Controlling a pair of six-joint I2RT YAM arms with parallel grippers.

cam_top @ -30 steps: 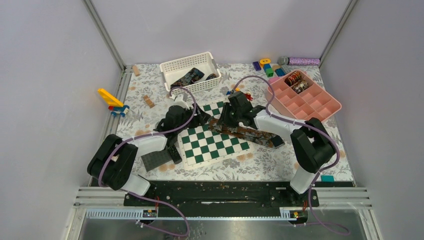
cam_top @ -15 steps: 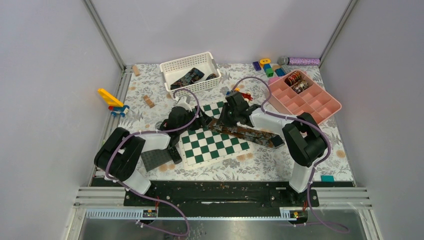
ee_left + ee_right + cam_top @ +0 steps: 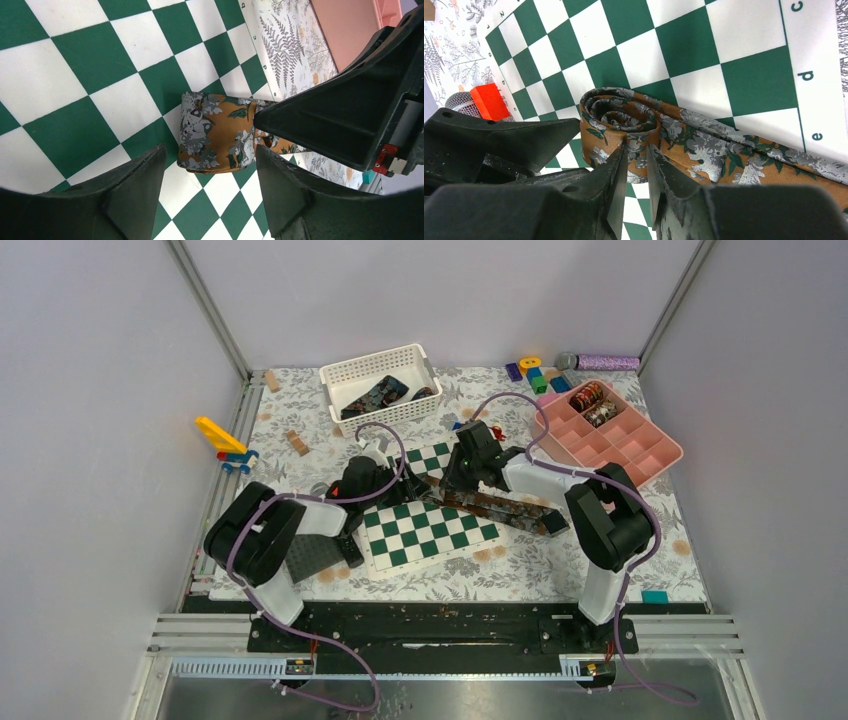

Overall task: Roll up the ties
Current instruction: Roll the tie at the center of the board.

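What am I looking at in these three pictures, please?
These are two robot arms bolted at the near edge of a table. One picture looks down from above; the other two come from a camera on each wrist, so the dark shapes at the bottom are that arm's own fingers. On the table lie a chessboard, a white basket, a pink tray and small toys. A rust-patterned tie lies across the chessboard, with a rolled end. The right gripper is nearly shut and seems to pinch the rolled end; the left gripper is open, a finger on either side of it.

Bright, even light; sharp frames
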